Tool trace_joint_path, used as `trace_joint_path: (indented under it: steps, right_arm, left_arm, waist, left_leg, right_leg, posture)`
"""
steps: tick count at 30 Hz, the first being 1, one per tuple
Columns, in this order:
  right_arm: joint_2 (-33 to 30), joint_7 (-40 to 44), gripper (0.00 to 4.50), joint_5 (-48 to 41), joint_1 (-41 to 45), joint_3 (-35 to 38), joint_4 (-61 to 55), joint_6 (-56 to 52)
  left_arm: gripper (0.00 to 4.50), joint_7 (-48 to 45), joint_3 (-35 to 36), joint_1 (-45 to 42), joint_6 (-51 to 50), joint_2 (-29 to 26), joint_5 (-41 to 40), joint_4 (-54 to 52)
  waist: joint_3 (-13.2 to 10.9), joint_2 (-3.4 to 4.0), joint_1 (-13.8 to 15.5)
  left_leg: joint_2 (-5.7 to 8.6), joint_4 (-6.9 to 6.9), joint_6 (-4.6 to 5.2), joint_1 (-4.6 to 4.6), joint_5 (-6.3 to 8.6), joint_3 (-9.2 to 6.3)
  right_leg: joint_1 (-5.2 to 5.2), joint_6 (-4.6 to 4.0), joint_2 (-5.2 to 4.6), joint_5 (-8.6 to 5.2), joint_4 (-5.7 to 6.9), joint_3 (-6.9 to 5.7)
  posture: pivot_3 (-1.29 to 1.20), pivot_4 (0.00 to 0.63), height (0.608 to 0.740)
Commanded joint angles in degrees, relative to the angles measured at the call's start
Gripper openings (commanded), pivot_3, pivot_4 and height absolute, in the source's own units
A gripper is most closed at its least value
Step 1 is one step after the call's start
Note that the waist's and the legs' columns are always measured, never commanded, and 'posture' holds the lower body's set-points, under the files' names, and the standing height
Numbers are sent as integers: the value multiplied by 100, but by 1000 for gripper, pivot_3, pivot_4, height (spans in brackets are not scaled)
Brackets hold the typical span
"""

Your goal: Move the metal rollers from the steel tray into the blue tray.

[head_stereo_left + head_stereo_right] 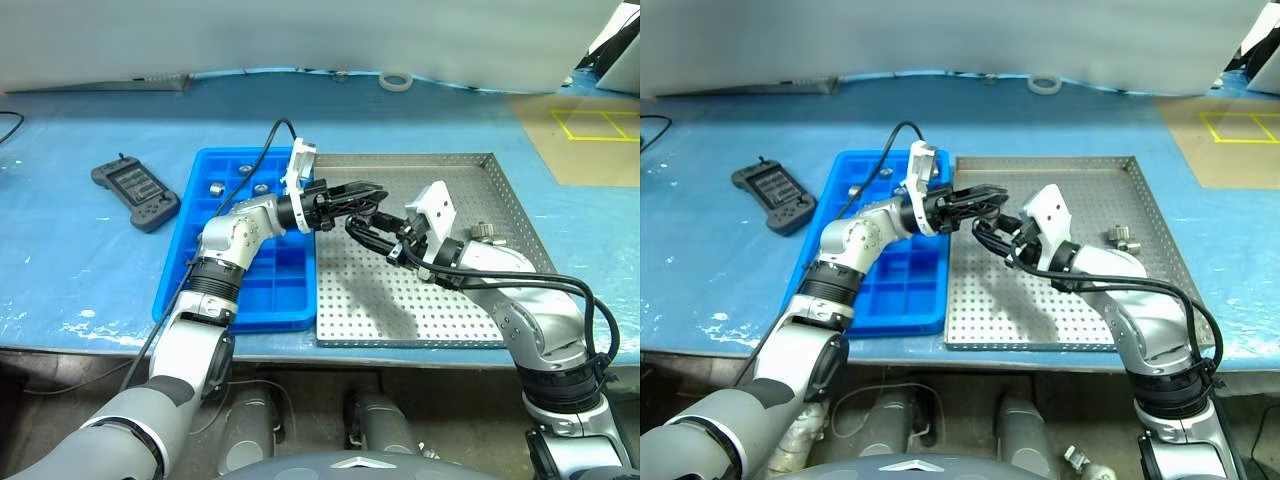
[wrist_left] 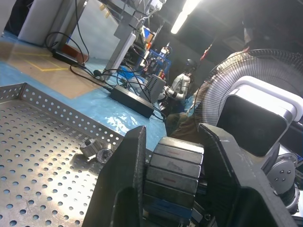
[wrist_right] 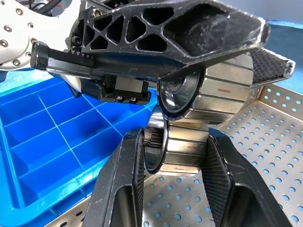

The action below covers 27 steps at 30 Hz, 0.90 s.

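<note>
Silver-grey metal, perforated with small holes, forms the large shallow steel tray [image 1: 470,320] at centre right of the head view, on a pale blue surface [image 1: 80,290]. Touching its left edge is a bright blue plastic tray [image 1: 210,290] divided into small square compartments.

Both arms meet above the seam between the two trays. The left gripper [image 1: 368,192], reaching in from the left, has its black fingers closed on a silver-grey metal roller [image 3: 222,97]. The right gripper [image 1: 362,232], reaching from the right just below it, has its fingers closed on a second metal roller [image 3: 182,149]. In the right wrist view the two rollers sit one directly above the other, touching or nearly so; each shows flat facets with faint red marks.

Two more small rollers [image 1: 484,233] lie loose on the steel tray near its right rim, close together. At least three others rest in the upper compartments of the blue tray, one at upper left [image 1: 214,187] and two to its right.

On the surface at left lies a dark grey handheld controller [image 1: 136,194]. A white tape ring [image 1: 396,80] lies at the far edge, top centre.
</note>
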<state>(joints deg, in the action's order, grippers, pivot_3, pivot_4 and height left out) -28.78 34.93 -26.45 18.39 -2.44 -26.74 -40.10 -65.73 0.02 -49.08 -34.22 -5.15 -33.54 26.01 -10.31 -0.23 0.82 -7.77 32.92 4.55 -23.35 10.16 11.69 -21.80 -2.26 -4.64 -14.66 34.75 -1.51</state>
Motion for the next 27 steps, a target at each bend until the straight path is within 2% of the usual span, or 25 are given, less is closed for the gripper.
trace_joint_path:
  steps: [1, 7, 10, 14, 21, 24, 27]
  right_arm:
    - [35, 36, 1324, -19, 66, 93, -225, 325]
    - [-2, 19, 1324, 121, 69, 47, -195, 365]
    - [1, -18, 1324, 208, 51, 29, -182, 381]
    - [38, -105, 1324, 292, 15, 13, -167, 422]
    - [-145, -39, 1324, 452, -205, -10, -108, 570]
    - [-199, -15, 1324, 511, -236, -23, -64, 622]
    - [-174, -10, 1324, 527, -240, -26, -32, 634]
  left_arm:
    - [1339, 118, -39, -46, 75, 9, 120, 38]
    - [1339, 235, 115, -206, 243, -20, 109, 137]
    - [1339, 372, 170, -361, 713, -158, 336, 212]
    - [1339, 567, 692, -820, 972, -489, 203, 707]
    - [1339, 687, 994, -1089, 1574, -1137, 375, 1589]
    - [1339, 656, 1127, -1028, 1539, -1379, 386, 1543]
    - [1339, 489, 1075, -623, 1199, -1655, 302, 857]
  waist:
    - [0, 0, 0]
    - [0, 0, 1]
    - [0, 0, 2]
    - [0, 0, -3]
    - [-1, 1, -128]
    - [-1, 0, 5]
    - [-1, 0, 14]
  left_leg:
    - [0, 0, 0, 0, 0, 0]
    - [0, 0, 0, 0, 0, 0]
    - [0, 0, 0, -1, 0, 0]
    - [0, 1, 0, -1, -1, 0]
    - [-5, -17, -11, 2, -5, -1]
    - [-2, -12, -6, -5, -2, -1]
    - [0, 3, 8, -14, 6, 1]
  right_leg:
    - [0, 0, 0, 0, 0, 0]
    - [0, 0, 0, 0, 0, 0]
    - [0, 0, 0, 0, 0, 0]
    - [-2, 0, 0, 0, 1, 0]
    - [-10, 0, 10, 0, -1, 4]
    - [-8, 0, 4, 0, -2, -3]
    - [-9, 0, -2, 0, -2, -3]
  posture:
    - [-262, 150, 740]
    - [-257, 150, 740]
    - [-257, 150, 740]
    - [-248, 150, 740]
    - [-248, 150, 740]
    - [-228, 150, 740]
    - [-221, 150, 740]
